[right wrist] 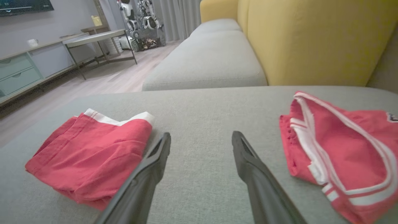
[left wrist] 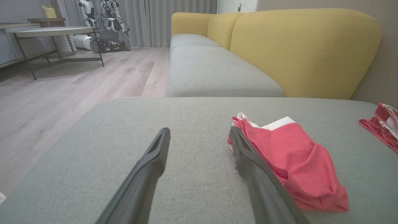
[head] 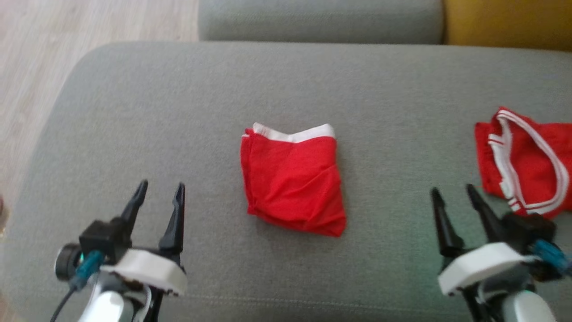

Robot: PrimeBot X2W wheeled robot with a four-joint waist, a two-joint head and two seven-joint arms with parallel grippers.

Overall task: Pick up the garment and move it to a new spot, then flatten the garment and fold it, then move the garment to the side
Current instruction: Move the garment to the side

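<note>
Left gripper (head: 161,184) and right gripper (head: 452,189) wide open, holding nothing. Folded red garment (head: 292,183) on grey seat (head: 178,112) between them, another red cloth (head: 523,161) near right gripper. Farther off from left wrist: table (left wrist: 51,31), robot (left wrist: 105,25)

Left gripper (head: 161,183), right gripper (head: 451,188): long black tapered fingers (head: 174,223), white wrist shells (head: 147,273), teal connectors (head: 89,264), black cable (head: 62,304).
</note>
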